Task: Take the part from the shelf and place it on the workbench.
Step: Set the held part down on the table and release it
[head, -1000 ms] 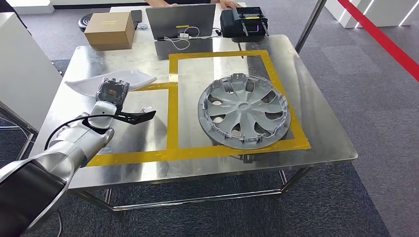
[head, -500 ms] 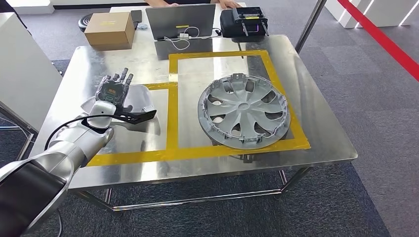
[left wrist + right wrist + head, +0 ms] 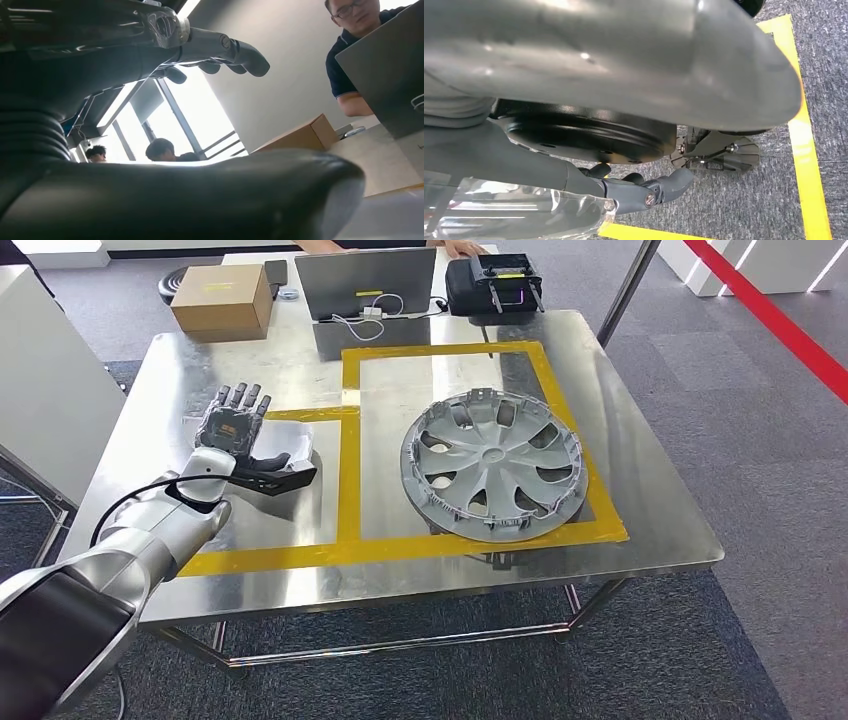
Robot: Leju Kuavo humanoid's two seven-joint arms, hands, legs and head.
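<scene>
Steel makes the worktop (image 3: 640, 510), a shiny square table marked with yellow tape lines (image 3: 349, 455) that form a large frame. Inside this frame lies a grey wheel cover (image 3: 494, 463), well apart from the robot's arm. On the left side of the tape, the left hand (image 3: 232, 427) is over the worktop with its fingers (image 3: 240, 395) spread and pointing away from the robot, holding nothing. The white part (image 3: 292, 450) lies on the worktop just beside this hand, and the hand and a black bracket at the wrist hide much of it. At the far edge stand a grey laptop (image 3: 364, 282), a black case (image 3: 494, 284) and a brown cardboard box (image 3: 222, 299), all far from the hand. The right hand (image 3: 644, 192) hangs low over grey carpet near a yellow floor line (image 3: 806, 130); its fingers look open with nothing in them. A person (image 3: 357, 60) sits behind the laptop in the left wrist view.
</scene>
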